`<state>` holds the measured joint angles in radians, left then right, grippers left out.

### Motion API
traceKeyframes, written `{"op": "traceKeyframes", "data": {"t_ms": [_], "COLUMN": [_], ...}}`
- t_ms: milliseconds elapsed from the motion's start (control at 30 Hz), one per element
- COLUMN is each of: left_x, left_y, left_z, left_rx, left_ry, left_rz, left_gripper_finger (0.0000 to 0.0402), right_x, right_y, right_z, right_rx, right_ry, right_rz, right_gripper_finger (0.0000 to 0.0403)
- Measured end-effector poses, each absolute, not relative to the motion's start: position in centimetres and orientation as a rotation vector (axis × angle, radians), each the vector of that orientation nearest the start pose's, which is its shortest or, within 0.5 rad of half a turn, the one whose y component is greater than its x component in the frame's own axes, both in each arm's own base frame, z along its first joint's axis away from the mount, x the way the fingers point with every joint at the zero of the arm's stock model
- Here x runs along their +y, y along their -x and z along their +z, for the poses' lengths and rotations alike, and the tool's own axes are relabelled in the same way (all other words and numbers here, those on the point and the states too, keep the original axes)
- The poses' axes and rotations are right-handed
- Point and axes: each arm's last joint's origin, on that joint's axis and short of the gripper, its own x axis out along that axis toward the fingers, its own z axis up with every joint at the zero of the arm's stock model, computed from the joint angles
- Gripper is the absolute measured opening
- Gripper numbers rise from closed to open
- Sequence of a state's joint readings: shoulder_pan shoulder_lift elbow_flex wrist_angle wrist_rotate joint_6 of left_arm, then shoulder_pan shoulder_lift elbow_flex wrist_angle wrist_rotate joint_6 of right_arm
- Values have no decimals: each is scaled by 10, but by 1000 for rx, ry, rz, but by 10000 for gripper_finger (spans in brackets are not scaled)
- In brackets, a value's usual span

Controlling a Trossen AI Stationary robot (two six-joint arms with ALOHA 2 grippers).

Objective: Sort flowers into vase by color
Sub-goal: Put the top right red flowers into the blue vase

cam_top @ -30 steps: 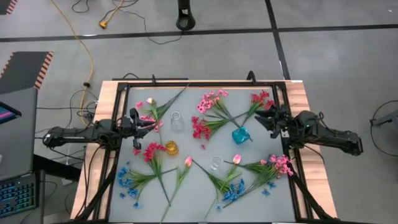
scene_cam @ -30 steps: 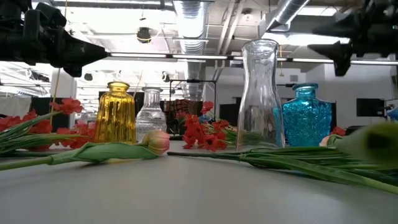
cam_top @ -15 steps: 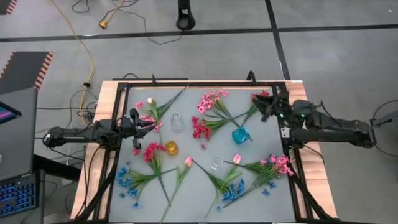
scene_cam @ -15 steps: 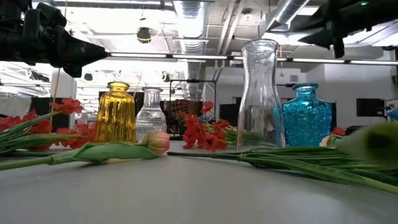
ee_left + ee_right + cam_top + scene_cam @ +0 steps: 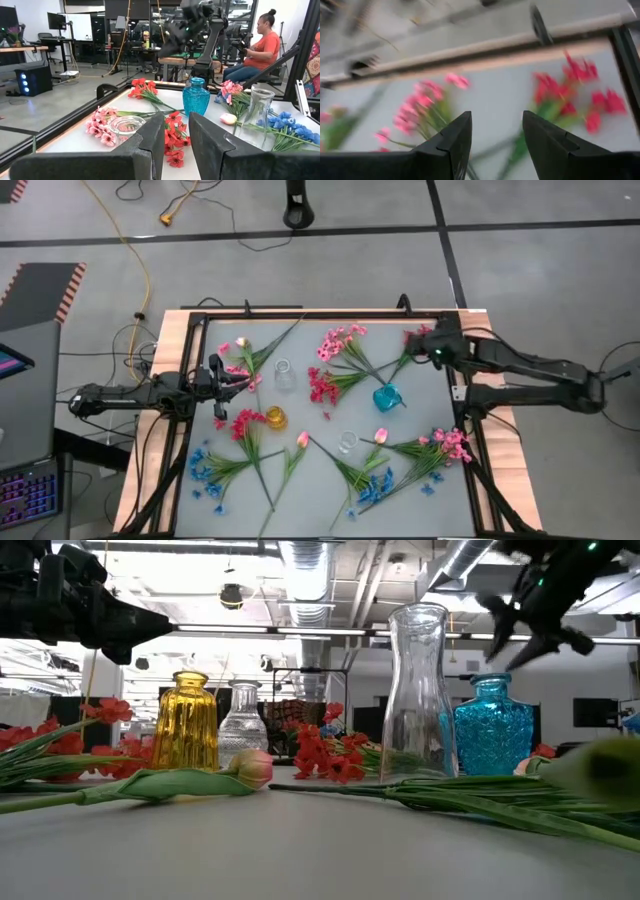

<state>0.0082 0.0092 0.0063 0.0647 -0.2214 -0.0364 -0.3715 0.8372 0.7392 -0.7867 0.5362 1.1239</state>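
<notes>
The flowers lay scattered flat over the grey desk (image 5: 430,400), none in any vase. At the upper right of the high view a red sprig (image 5: 418,338) lay just under and beside the right jaws, which hovered above it, apart and empty; in the right wrist view the red blossoms (image 5: 580,85) showed beyond one finger and a pink sprig (image 5: 420,105) beyond the other, nothing between them. At the middle left the left jaws hung a little open, gripping nothing, next to a light pink sprig (image 5: 240,358). A clear vase (image 5: 284,375) stood just right of them, and a yellow vase (image 5: 275,418) below it, beside a red bunch (image 5: 245,423). Near the centre lay another red sprig (image 5: 322,385), with a blue vase (image 5: 387,396) to its right, between the two arms. A second clear vase (image 5: 347,442) stood lower, between two tulip buds (image 5: 302,439). Blue sprigs (image 5: 207,470) lay at the lower left, more blue (image 5: 372,490) and pink (image 5: 452,442) at the lower right. A seated person (image 5: 260,45) showed beyond the desk.
</notes>
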Motion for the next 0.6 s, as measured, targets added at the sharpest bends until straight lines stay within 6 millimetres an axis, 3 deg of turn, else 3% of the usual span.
{"op": "traceKeyframes", "data": {"t_ms": [233,600], "left_x": [7,7], "left_y": [-97,-97], "left_z": [171,171], "left_rx": [-67,-67], "left_ry": [55,56], "left_rz": [228,228], "left_gripper_finger": [77,77], "right_x": [-102,-137], "right_y": [-145,-161], "right_z": [235,190], "right_rx": [553,748], "right_ry": [-1077,-1171], "right_rz": [-1324,-1443], "right_gripper_finger": [202,202]}}
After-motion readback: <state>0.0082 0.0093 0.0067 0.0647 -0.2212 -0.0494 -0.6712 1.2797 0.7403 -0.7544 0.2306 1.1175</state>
